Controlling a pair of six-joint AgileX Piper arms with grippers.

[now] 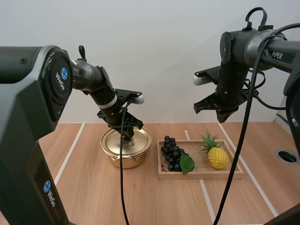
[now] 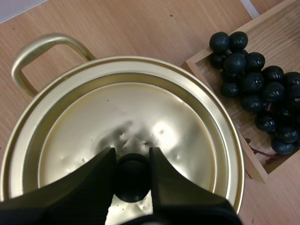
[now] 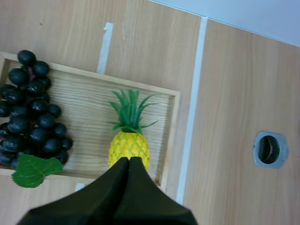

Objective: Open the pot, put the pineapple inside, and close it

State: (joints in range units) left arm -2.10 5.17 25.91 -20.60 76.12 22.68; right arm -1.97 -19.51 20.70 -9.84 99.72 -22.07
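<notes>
High view: left gripper (image 1: 129, 136) was down on the lid (image 1: 115, 140) of the gold pot (image 1: 125, 160), left of frame centre. The lid sat seated on the pot's rim.

Left wrist view: the two fingers stood slightly apart, one on each side of the black knob (image 2: 132, 180) at the lid's middle. Their tips pressed against it, so the grip was closed on the knob.

Tray (image 1: 201, 174) lay just beside the pot, right of frame centre on the table (image 1: 89, 187). Grapes (image 1: 171, 152) filled its left half. The pineapple (image 1: 218, 157) lay in its right half, crown pointing toward the back of the table, and touched neither gripper.

Right gripper (image 1: 219, 115) hung in the air in the upper right of the frame, well above the tray.

Right wrist view: its fingers lay together as one dark wedge, holding nothing, with the pineapple beneath the tips.
</notes>
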